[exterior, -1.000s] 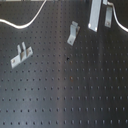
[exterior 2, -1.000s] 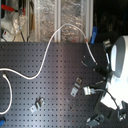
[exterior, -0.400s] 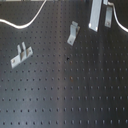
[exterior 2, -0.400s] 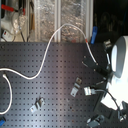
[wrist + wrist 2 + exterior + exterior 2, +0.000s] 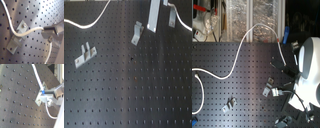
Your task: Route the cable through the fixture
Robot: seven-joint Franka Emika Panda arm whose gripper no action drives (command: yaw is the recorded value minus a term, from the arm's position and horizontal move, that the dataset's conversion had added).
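The white cable (image 5: pixel 239 52) runs from the second exterior view's left edge, arcs up over the black pegboard (image 5: pixel 222 90) and comes down to my gripper (image 5: pixel 288 75). In the first exterior view the gripper (image 5: pixel 162 27) hangs at the top, just right of a tilted metal bracket (image 5: pixel 137 34). It is shut on the cable (image 5: pixel 30 31), which crosses over that bracket (image 5: pixel 17 37) in the first wrist view; I cannot tell whether they touch. The second wrist view shows the cable (image 5: pixel 37 79) entering the shut fingers (image 5: pixel 48 95) and looping out below.
A second bracket (image 5: pixel 85 55) stands at the first exterior view's left. More small brackets (image 5: pixel 229 104) sit low in the second exterior view. The white robot body (image 5: pixel 309 65) fills the second exterior view's right. Clutter and foil panels (image 5: pixel 252 15) lie behind the board.
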